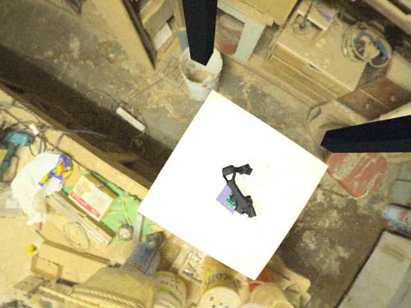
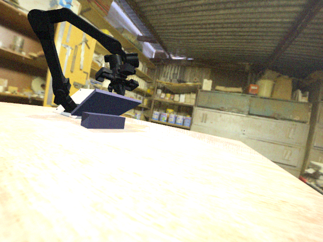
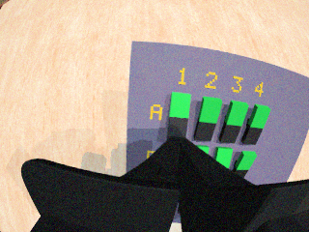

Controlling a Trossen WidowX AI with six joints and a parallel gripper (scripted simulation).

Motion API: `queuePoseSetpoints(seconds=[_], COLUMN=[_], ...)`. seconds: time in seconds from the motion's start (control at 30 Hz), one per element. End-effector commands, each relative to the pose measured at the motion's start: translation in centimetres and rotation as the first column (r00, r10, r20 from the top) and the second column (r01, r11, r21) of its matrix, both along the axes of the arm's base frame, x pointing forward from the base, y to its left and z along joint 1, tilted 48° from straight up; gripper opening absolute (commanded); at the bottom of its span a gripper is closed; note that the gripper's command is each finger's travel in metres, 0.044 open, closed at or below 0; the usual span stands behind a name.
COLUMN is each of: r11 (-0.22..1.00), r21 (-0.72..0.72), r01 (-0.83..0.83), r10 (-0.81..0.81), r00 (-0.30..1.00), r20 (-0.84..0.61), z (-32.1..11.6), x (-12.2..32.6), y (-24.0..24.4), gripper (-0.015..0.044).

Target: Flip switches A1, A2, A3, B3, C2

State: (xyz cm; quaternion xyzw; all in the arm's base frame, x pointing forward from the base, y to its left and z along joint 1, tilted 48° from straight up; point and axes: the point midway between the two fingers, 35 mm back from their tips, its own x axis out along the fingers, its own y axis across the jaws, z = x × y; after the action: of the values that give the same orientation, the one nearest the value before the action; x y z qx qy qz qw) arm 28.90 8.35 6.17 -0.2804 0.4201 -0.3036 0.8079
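The purple panel (image 1: 223,196) (image 2: 104,104) (image 3: 145,58) is tilted. My gripper (image 2: 120,93) (image 3: 177,143) is shut and empty; its tips are low over the panel, at the near, dark end of switch A1 (image 3: 181,104). Contact cannot be told. Switches A2 (image 3: 210,111), A3 (image 3: 237,113) and A4 (image 3: 260,116) show green far halves and dark near halves in the wrist view. Switch B3 (image 3: 224,157) and switch B4 (image 3: 246,159) show partly. B1 and row C are hidden behind the fingers. Which ends are raised is hard to tell.
A dark purple block (image 2: 103,121) stands under the panel on the pale table (image 1: 199,149) (image 2: 182,182). The arm (image 1: 237,190) (image 2: 88,27) reaches over the panel from its base. Shelves and cabinets stand beyond the table.
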Motion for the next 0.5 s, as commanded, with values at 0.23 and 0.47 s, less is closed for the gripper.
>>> queuePoseSetpoints(seconds=[0.23,0.47], r11=[1.000,1.000], r21=[-0.008,-0.008], r01=[0.001,0.001], r10=[-0.001,-0.001], r00=[1.000,1.000], r20=[-0.001,-0.001], z=[-0.71,-0.83], x=[0.61,0.72], y=[-1.25,-1.44], gripper=[0.0000,0.0000])
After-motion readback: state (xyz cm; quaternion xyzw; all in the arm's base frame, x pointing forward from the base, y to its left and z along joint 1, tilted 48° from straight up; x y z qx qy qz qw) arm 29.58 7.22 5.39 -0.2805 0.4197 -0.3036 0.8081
